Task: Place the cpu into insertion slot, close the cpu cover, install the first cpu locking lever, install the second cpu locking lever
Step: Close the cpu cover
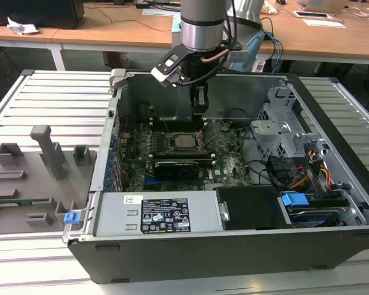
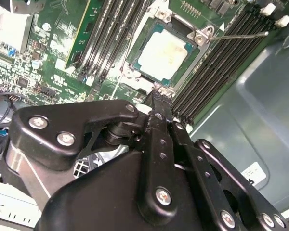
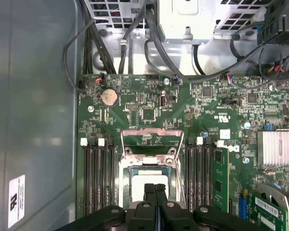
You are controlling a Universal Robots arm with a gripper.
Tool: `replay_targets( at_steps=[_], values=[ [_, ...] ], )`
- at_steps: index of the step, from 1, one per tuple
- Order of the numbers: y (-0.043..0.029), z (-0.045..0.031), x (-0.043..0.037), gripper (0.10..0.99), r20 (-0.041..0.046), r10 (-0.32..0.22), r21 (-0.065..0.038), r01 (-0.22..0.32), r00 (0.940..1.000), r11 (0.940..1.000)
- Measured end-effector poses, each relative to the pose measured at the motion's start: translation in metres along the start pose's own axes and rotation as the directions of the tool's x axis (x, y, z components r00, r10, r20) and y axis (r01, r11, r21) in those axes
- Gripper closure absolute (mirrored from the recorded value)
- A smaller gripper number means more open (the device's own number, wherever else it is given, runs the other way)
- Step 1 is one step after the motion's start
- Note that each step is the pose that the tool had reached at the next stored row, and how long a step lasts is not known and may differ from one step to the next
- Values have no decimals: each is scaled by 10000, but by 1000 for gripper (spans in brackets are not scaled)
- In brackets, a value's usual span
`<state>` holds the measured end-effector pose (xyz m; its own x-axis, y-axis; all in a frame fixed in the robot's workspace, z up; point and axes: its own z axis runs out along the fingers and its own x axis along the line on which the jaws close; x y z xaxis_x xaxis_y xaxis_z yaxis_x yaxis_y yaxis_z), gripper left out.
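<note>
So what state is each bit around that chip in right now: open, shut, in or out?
cpu: seated flat in the insertion slot.
cpu cover: swung up, open.
locking lever: not latched, sticking out sideways.
gripper: shut, nothing seen between its fingers, close over the cpu.
computer case: side panel off, insides exposed.

The arm [image 1: 203,21] was a grey metal cylinder ringed by a dark band, with a brownish cable [image 1: 216,57] curving at its wrist. The pincer [image 2: 156,96] was matte black, its flat linkage bars fastened with round silver screws [image 2: 163,196].
</note>
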<state>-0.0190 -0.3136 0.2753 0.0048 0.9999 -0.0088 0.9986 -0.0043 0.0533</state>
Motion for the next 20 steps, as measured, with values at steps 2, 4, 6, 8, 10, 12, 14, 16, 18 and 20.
replay_targets(
  at_steps=[2, 4, 6, 8, 10, 12, 14, 16, 18, 20],
  values=[
    [32, 2, 0, 976, 0, 1, 29, -1, 10000, 10000],
    [83, 5, 2, 976, 0, 0, 48, 0, 10000, 10000],
    [133, 7, 3, 976, -1, 2, 53, -2, 10000, 10000],
    [168, 9, 4, 976, -1, 1, 59, -1, 10000, 10000],
    [215, 12, 4, 976, -1, 1, 68, -1, 10000, 10000],
    [242, 13, 4, 976, 0, 0, 72, 0, 10000, 10000],
    [271, 14, 4, 976, 1, 0, 77, 0, 10000, 10000],
    [316, 17, 4, 976, 1, 1, 83, -1, 10000, 10000],
    [363, 20, 5, 976, -1, 0, 90, 0, 10000, 10000],
    [396, 21, 5, 976, -1, 0, 94, 0, 10000, 10000]
  ],
)
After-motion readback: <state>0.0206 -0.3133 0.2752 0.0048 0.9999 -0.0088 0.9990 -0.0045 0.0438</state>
